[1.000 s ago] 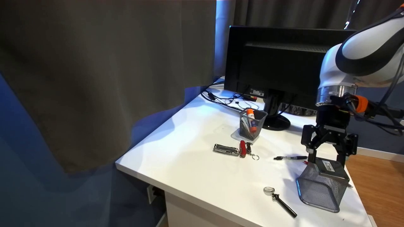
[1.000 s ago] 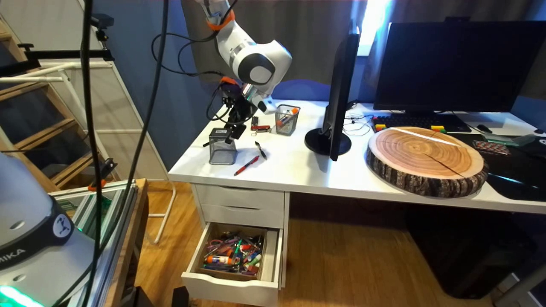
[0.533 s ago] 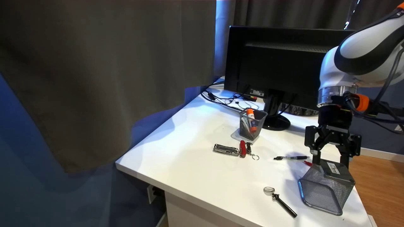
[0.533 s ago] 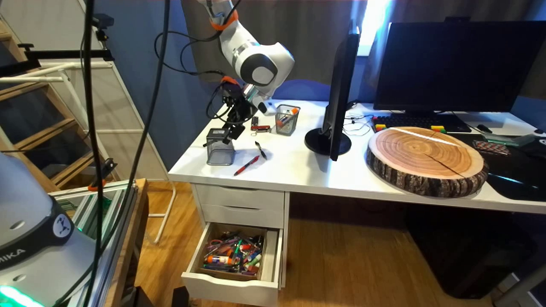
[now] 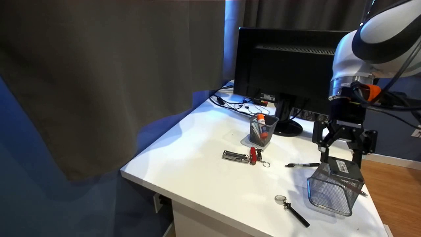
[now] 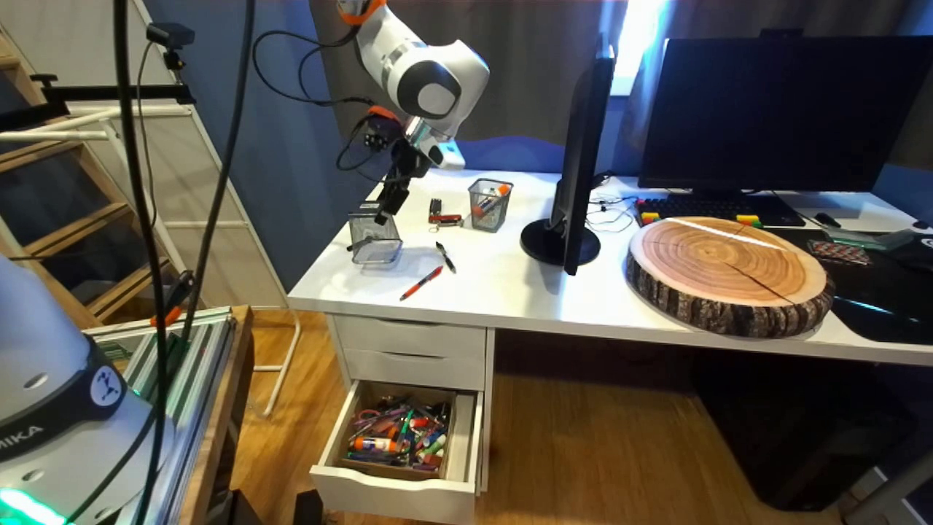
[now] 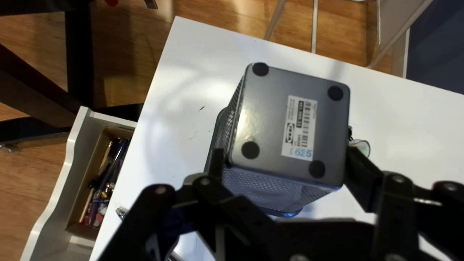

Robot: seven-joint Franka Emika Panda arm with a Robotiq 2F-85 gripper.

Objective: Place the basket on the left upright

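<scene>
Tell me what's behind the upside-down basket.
In an exterior view, a red pen and the white desktop show through the mesh of the basket, the pen's tip poking out past one side. The solid base covers whatever is directly behind it.

Black two-fingered gripper [image 5: 341, 160] on white robot arm [image 5: 378, 52], clasping boxy see-through dark grey wire-mesh basket [image 5: 337, 189], upside down over white desktop [image 5: 197, 164], solid base uppermost with white label [image 5: 342, 166]. Nearby, black-handled tool with round lens-like head [image 5: 294, 213] and slim black pen with pale band [image 5: 302, 165]. Further off, silver metal multitool [image 5: 235, 156] just beside red pocketknife [image 5: 253, 155]; dark mesh cup [image 5: 270, 129] holding orange-and-white glue stick [image 5: 261, 124]; black monitor [image 5: 286, 65], rear showing.
</scene>
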